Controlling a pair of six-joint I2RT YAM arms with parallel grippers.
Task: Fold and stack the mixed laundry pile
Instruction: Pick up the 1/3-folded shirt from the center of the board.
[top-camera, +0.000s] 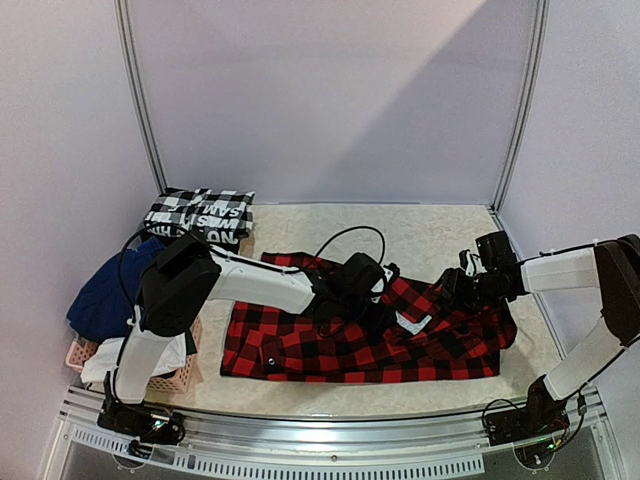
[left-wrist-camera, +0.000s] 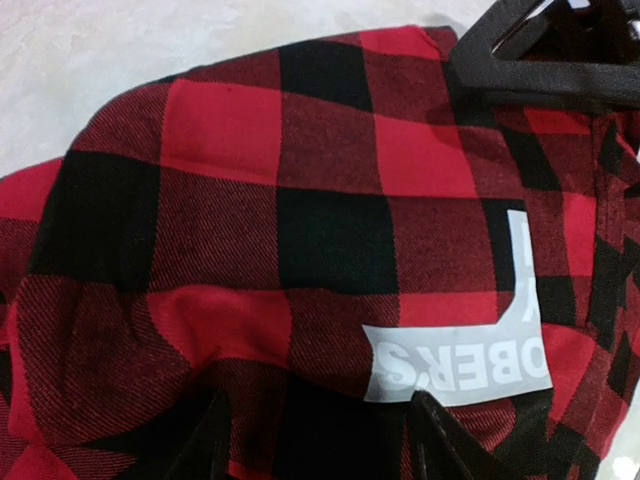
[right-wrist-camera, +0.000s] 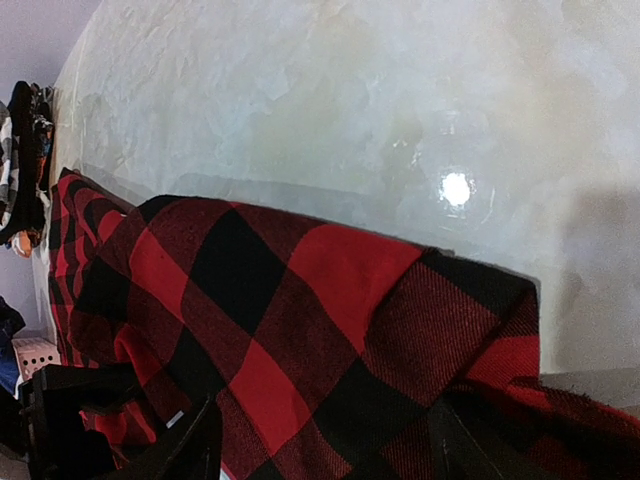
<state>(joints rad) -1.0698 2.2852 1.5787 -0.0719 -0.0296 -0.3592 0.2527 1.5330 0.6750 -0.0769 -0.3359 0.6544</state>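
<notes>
The red-and-black plaid shirt (top-camera: 350, 345) lies spread on the tabletop (top-camera: 430, 235). Its long side runs from 9 o'clock to 3 o'clock. The left gripper (top-camera: 360, 285) is over the shirt's middle, near the 12 o'clock edge, close to the gray label (left-wrist-camera: 455, 365). The right gripper (top-camera: 465, 285) is nearest the 3 o'clock end. Both are spread wide with cloth between their fingers, and I think neither is pinching it.
</notes>
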